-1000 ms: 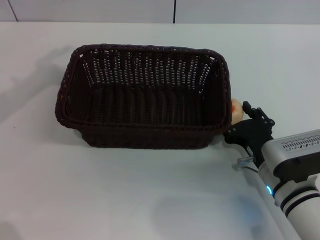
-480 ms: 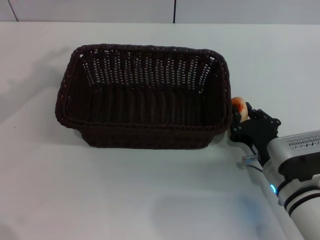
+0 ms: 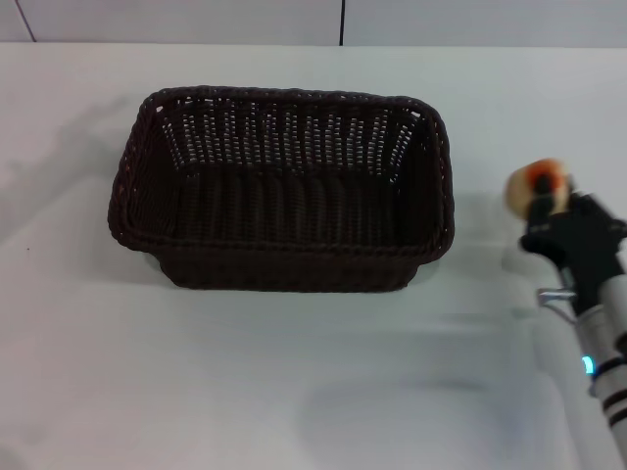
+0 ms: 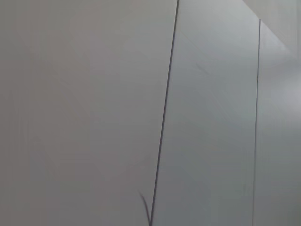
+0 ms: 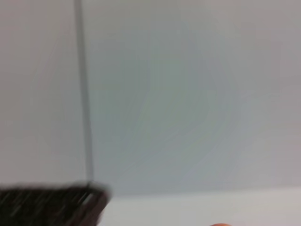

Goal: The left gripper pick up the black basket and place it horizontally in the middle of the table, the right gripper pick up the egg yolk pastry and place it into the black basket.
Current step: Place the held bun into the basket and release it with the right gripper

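Observation:
The black basket [image 3: 284, 186] lies lengthwise across the middle of the white table [image 3: 294, 392], open side up and empty. My right gripper [image 3: 545, 208] is to the right of the basket, lifted above the table, shut on the egg yolk pastry [image 3: 534, 185], whose orange-red top shows above the fingers. In the right wrist view a corner of the basket [image 5: 51, 205] shows, and a sliver of the pastry [image 5: 220, 224] at the picture's edge. The left gripper is out of view; its wrist view shows only a wall.
A grey panelled wall [image 3: 343, 20] runs behind the table's far edge. Bare tabletop lies in front of the basket and to both sides.
My right gripper has risen from beside the basket's right end and moved right, taking the pastry up off the table. The basket has not moved.

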You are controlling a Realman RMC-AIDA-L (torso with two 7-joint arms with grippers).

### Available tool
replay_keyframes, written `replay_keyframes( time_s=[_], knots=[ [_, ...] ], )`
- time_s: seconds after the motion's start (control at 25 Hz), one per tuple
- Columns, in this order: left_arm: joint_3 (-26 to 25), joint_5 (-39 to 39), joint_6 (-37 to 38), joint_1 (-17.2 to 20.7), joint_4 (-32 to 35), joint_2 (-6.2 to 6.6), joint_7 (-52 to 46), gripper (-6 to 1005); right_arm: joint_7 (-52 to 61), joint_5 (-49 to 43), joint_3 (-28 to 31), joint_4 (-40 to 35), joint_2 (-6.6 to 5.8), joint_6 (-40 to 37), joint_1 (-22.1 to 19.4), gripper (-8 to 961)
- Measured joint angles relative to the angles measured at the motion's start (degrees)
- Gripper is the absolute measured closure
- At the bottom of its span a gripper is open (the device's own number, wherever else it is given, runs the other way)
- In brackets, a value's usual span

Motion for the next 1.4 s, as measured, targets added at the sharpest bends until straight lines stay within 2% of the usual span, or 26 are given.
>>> replay_keyframes(
  time_s=[0.04, 0.08, 0.28, 0.36, 0.4, 0.52, 0.56, 0.64, 0.72, 0.84, 0.92, 1.04, 1.4],
  knots=[
    [0.0, -0.3, -0.1, 0.3, 0.0, 0.08, 0.0, 335, -0.1, 0.1, 0.2, 0.5, -0.19, -4.2, -0.9, 749],
    [0.0, -0.3, -0.1, 0.3, 0.0, 0.08, 0.0, 335, -0.1, 0.1, 0.2, 0.5, -0.19, -4.2, -0.9, 753],
    [-0.1, -0.7, -0.7, 0.9, 0.0, 0.16, 0.0, 335, -0.4, -2.4, -0.4, 1.3, -0.32, -13.7, -1.1, 785],
    [-0.1, -0.8, -0.8, 0.9, 0.0, 0.16, 0.0, 334, -0.5, -8.8, -0.8, 2.0, -0.29, -16.9, -0.6, 799],
    [-0.1, -0.9, -0.9, 1.1, 0.0, 0.16, -0.1, 334, -0.5, -8.8, -0.8, 2.0, -0.29, -16.9, -0.6, 807],
    [-0.1, -1.1, -1.2, 1.3, 0.1, 0.16, -0.1, 334, -0.5, -17.0, -0.8, 3.7, -0.24, -18.0, -0.2, 833],
    [-0.1, -1.4, -1.5, 1.7, 0.2, 0.15, -0.1, 334, -0.5, -21.3, -0.9, 4.7, -0.24, -17.4, 0.6, 841],
    [-0.1, -1.5, -1.5, 1.8, 0.2, 0.15, -0.1, 334, -0.5, -24.0, -1.1, 5.4, -0.21, -15.6, 1.6, 884],
    [-0.2, -1.8, -1.5, 2.0, 0.2, 0.16, -0.1, 334, -0.5, -24.6, -1.1, 5.8, -0.18, -14.2, 2.1, 888],
    [-0.2, -2.1, -1.6, 2.4, 0.1, 0.21, -0.1, 334, -0.8, -25.1, -0.7, 7.0, -0.33, -5.6, 5.1, 895],
    [-0.2, -2.3, -1.6, 2.6, 0.1, 0.27, -0.1, 333, -0.6, -25.1, -0.5, 7.0, -0.37, -3.9, 5.5, 899],
    [-0.2, -2.4, -1.6, 2.7, 0.4, 0.30, 0.1, 333, -0.1, -25.0, 1.4, 7.2, -0.42, 1.4, 6.4, 831],
    [-0.8, -2.4, -1.6, 2.9, 0.5, 0.24, 0.2, 333, -3.1, -25.2, 4.0, 8.7, -0.58, 1.2, 4.8, 632]
  ],
)
